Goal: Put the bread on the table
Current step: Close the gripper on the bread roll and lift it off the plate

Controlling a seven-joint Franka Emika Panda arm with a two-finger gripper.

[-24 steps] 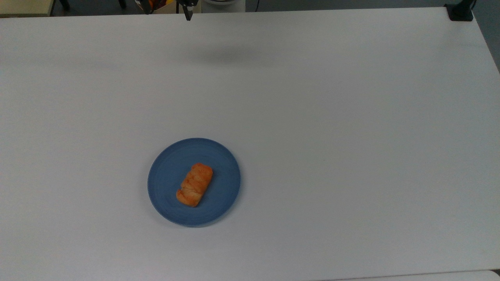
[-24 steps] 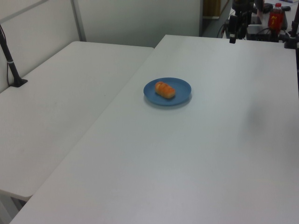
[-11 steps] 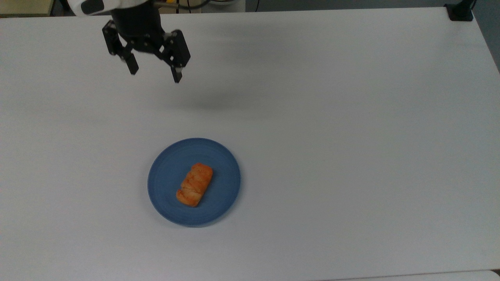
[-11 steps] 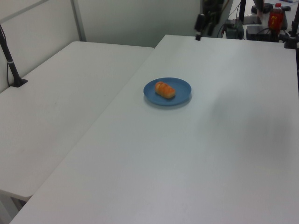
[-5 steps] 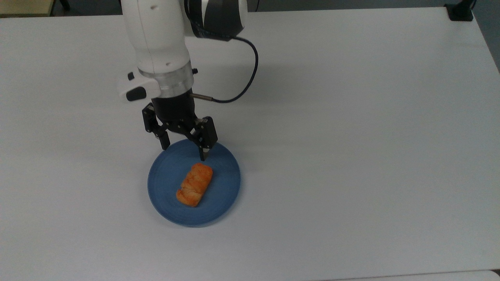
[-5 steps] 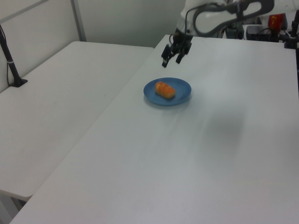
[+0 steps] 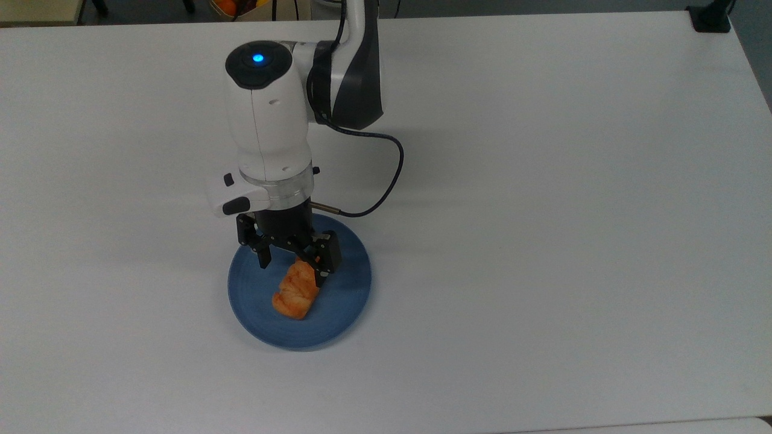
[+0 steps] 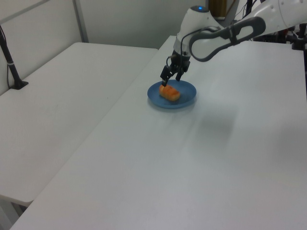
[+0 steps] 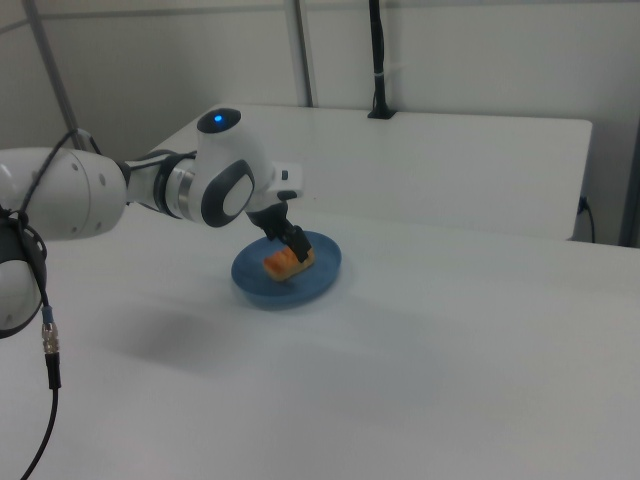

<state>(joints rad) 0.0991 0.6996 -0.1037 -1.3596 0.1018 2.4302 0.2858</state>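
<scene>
I see the table (image 7: 543, 211), a wide white matte top, with a second white table (image 8: 62, 110) butted against it on the left view's left. The white arm (image 7: 271, 126) reaches in from the top view's upper edge, a blue light lit on its joint cap, a black cable (image 7: 386, 181) looping off its wrist. The blue plate (image 7: 344, 301) sits on the table below the wrist. The gripper (image 7: 294, 270) hangs over the plate's upper half in the top view, fingers apart, one to each side of the near end of the bread (image 7: 295, 292). I cannot tell whether either finger touches it. The bread lies on the plate, golden-orange, ridged, angled lengthwise toward the top view's lower left.
</scene>
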